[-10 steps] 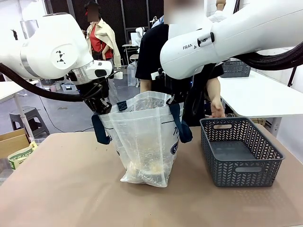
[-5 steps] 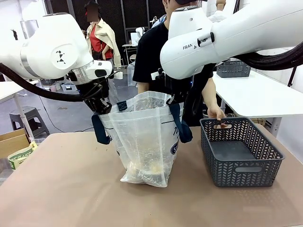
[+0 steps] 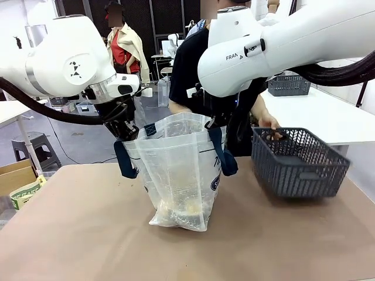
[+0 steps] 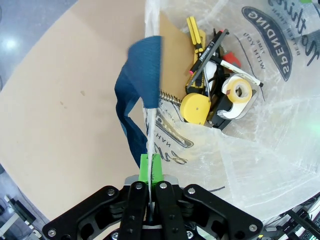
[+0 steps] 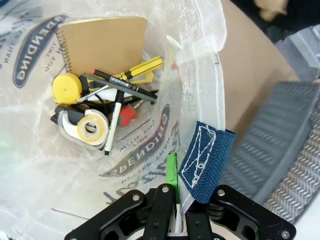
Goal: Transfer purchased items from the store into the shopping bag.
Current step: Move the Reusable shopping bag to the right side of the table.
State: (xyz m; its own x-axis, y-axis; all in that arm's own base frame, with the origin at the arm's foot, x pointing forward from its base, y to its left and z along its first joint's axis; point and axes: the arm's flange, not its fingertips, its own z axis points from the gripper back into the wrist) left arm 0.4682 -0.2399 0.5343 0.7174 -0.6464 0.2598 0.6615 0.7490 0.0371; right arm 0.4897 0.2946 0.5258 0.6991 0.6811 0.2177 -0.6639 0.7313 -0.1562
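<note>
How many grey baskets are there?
2. One dark grey basket is beside the shopping bag. It is tilted, with a person's hand on its far rim. The far basket sits on the white table behind. Others may be hidden.

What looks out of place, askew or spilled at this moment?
Only the grey basket: it is tilted toward the person, its near side raised off the table by the person's hand, and it looks empty. The bag stands upright with the items inside; nothing spilled.
</note>
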